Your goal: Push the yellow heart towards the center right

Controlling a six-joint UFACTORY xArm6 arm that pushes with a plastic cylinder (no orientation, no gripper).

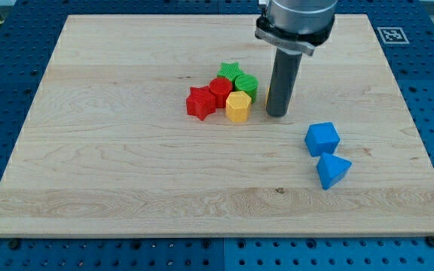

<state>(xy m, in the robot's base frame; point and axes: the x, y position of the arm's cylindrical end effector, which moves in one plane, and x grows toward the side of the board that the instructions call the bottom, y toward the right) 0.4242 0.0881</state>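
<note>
My tip (277, 114) rests on the wooden board (126, 165) just right of a cluster of blocks. A thin yellow sliver (268, 94) shows at the rod's left edge. It belongs to a yellow block mostly hidden behind the rod, and its shape cannot be made out. A yellow hexagon-like block (237, 107) sits at the cluster's lower right, a short gap left of my tip.
The cluster also holds a red star (200, 102), a red cylinder (220, 90), a green star (230, 72) and a green cylinder (247, 84). A blue cube (322, 138) and a blue triangular block (332, 171) lie to the tip's lower right.
</note>
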